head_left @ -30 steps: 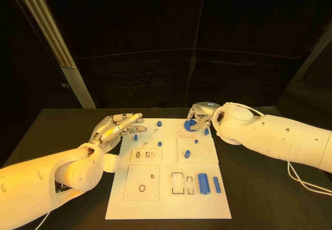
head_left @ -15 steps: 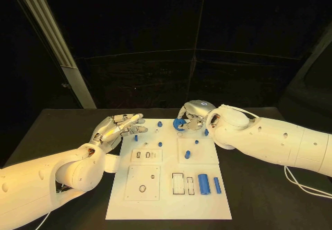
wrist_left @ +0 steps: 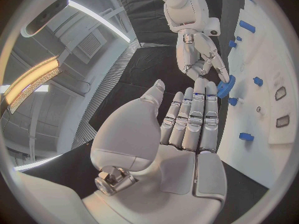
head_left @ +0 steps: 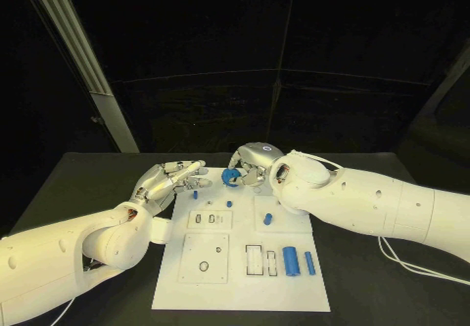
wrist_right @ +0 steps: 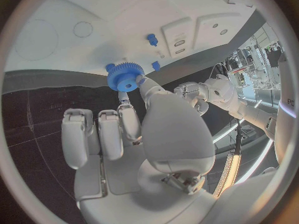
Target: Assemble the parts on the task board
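Head view: at the left, the left hand (head_left: 168,179) is kept flat and empty, fingers stretched, over the far left corner of the task board (head_left: 240,288). Further right, a blue gear (head_left: 231,177) is pinched by the right hand (head_left: 252,163) above the board's far edge. The carrying step is judged to be in hand; next, the gear must be lowered onto its seat, presumably among the blue pegs (head_left: 229,203) nearby. The left fingertips (head_left: 193,167) lie just beside the gear and could hinder it. At the right, blue cylinders (head_left: 291,259) are left on the near part.

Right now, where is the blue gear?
In the head view the blue gear is pinched by the right hand at the task board's far edge, beside the left hand.
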